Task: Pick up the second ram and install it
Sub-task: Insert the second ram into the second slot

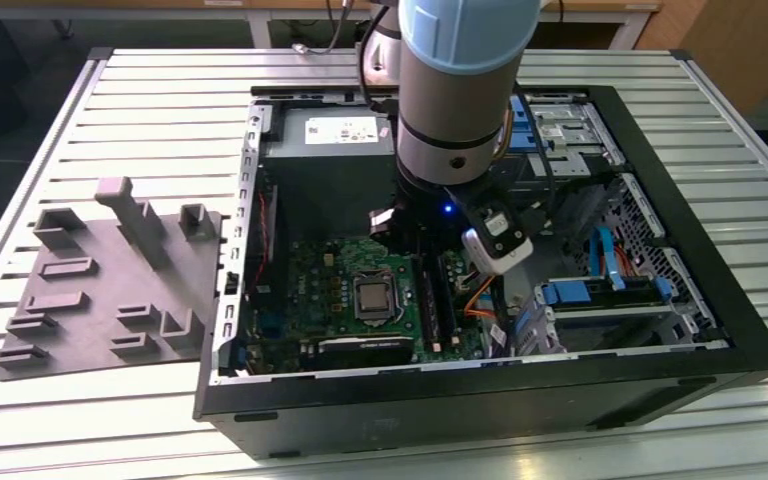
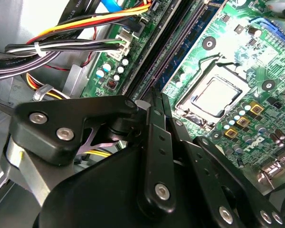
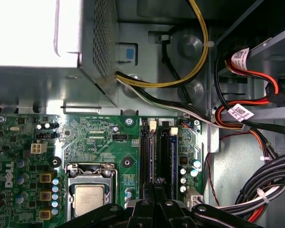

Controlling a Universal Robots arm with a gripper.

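My gripper [image 2: 157, 95] [image 3: 156, 183] is shut, its two black fingers [image 2: 152, 137] pressed flat together. The tips hang just above the long black memory slots [image 3: 166, 156] [image 2: 152, 52] [image 1: 432, 300] on the green motherboard [image 1: 337, 300]. Nothing sticks out between the fingers. The second ram is not told apart from the dark slot strips below the tips. In the exterior view the arm [image 1: 458, 100] reaches straight down into the open computer case [image 1: 491, 400].
The processor socket [image 3: 89, 197] [image 2: 213, 97] lies beside the slots. A metal power supply box [image 1: 331, 130] [image 3: 38, 33] and cable bundles [image 2: 76, 42] [image 3: 256, 190] crowd the slots' other sides. Drive bays [image 1: 611, 300] fill the case's right side. A grey holder tray [image 1: 104, 290] lies on the table at the left.
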